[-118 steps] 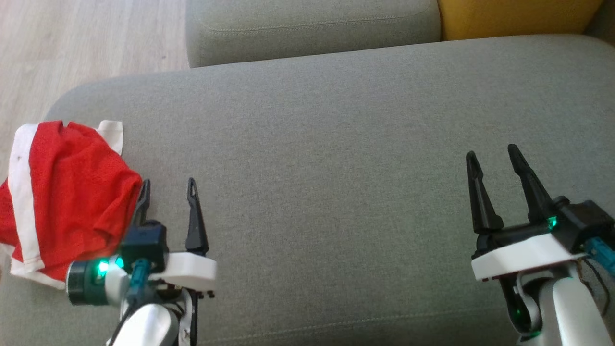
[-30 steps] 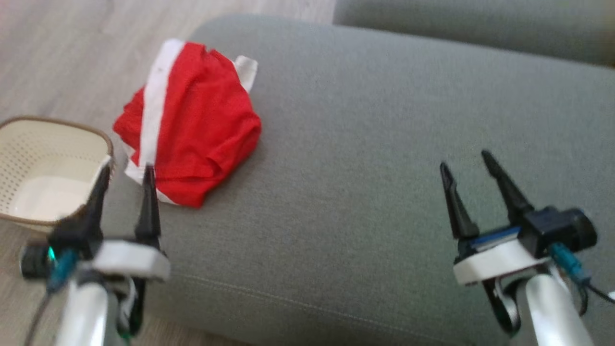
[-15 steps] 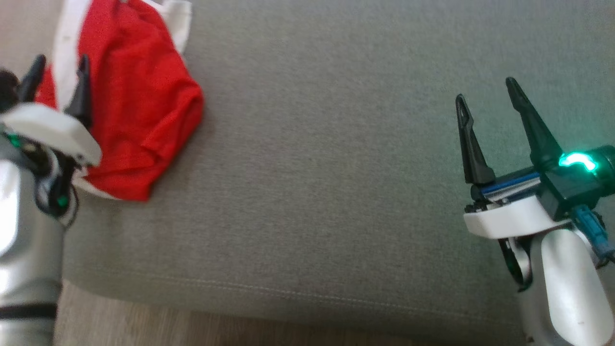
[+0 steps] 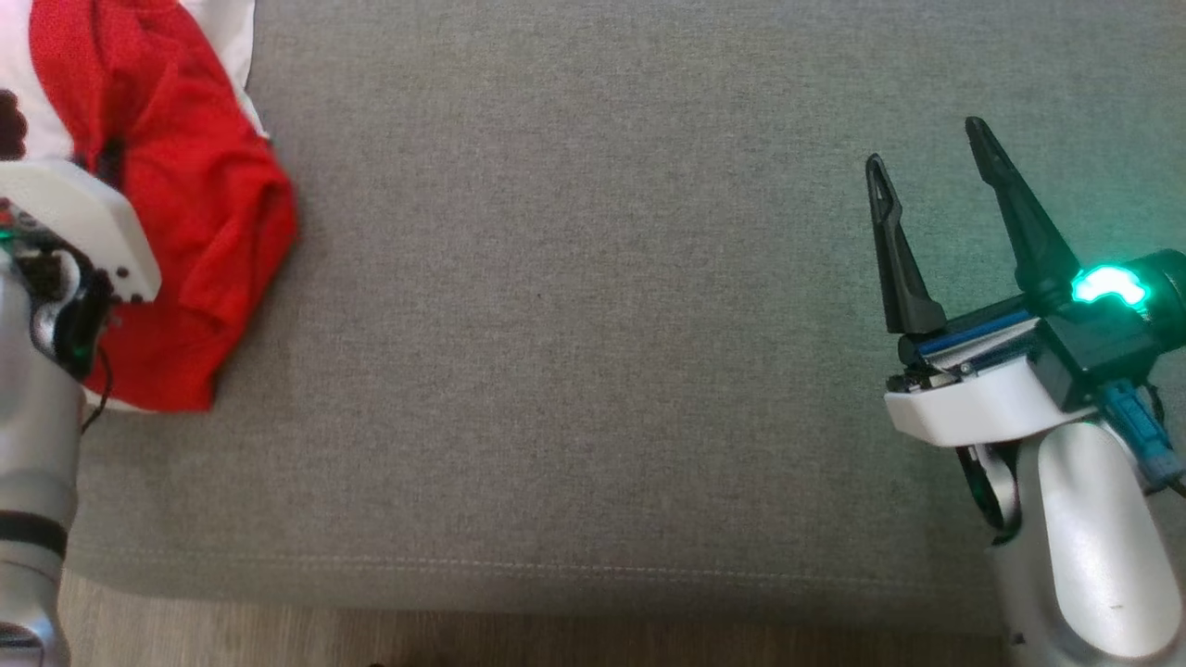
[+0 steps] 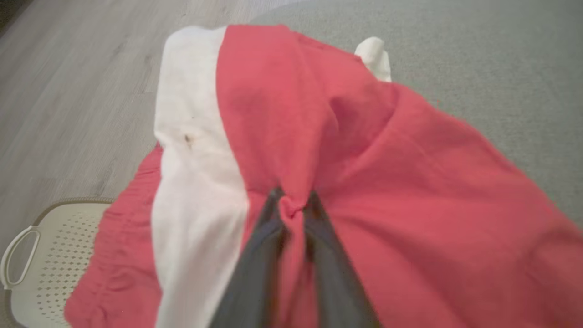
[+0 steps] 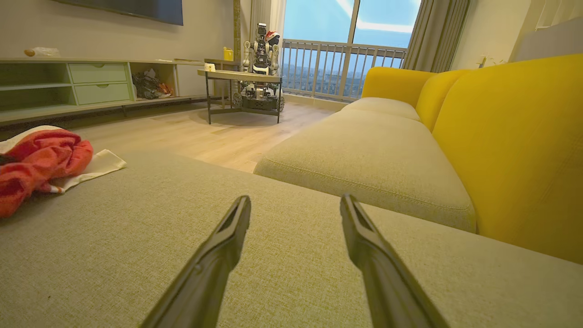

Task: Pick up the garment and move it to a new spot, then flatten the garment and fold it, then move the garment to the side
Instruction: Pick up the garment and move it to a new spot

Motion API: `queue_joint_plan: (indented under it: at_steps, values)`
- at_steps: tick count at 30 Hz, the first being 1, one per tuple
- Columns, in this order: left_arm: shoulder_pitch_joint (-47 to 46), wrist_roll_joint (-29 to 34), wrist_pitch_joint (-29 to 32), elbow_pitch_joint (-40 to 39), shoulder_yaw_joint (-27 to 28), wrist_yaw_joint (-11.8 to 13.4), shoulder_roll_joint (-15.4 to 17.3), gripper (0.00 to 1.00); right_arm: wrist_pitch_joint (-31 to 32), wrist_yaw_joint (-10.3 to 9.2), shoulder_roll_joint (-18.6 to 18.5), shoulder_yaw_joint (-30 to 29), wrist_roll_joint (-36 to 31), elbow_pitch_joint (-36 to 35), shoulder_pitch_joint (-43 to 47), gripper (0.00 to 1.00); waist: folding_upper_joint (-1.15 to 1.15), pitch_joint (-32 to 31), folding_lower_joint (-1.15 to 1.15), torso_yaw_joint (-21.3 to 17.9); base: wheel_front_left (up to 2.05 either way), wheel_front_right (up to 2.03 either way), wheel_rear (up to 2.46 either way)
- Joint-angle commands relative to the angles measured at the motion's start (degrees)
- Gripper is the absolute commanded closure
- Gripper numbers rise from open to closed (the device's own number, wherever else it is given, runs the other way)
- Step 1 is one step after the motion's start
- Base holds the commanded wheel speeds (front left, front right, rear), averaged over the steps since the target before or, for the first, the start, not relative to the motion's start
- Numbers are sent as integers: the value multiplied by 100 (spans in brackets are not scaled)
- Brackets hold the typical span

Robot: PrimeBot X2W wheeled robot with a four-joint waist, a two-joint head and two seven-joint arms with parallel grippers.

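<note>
On one cushion, one garment within clenched left end effector; right end effector agape.

Garment heaped at the far left end of the seat cushion, with the basket on the floor beside that end. Left gripper on top of the garment, a fold between its fingertips. Right gripper well apart, over the cushion's right side, with a second cushion beyond and the backrest along its right in the right wrist view.
</note>
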Motion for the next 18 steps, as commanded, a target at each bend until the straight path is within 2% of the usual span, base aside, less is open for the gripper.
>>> queue_joint_plan:
  at_steps: [1, 12, 18]
  values:
    - [-206, -56, -51, -16, 24, 9, 378, 100, -17, -1, 13, 140, -36, -209, -76, 0, 0, -30, 0, -13, 0, 0, 0]
    - [-547, -97, -1433, 55, 18, 53, 413, 100, -31, -1, 13, 60, 59, -76, 64, 0, 0, -531, 0, 137, 0, 0, 0]
    - [-610, -133, -1885, -392, 11, 67, 267, 100, -35, -1, 13, 9, 231, 49, 245, 0, 0, -1125, 0, 248, 0, 0, 0]
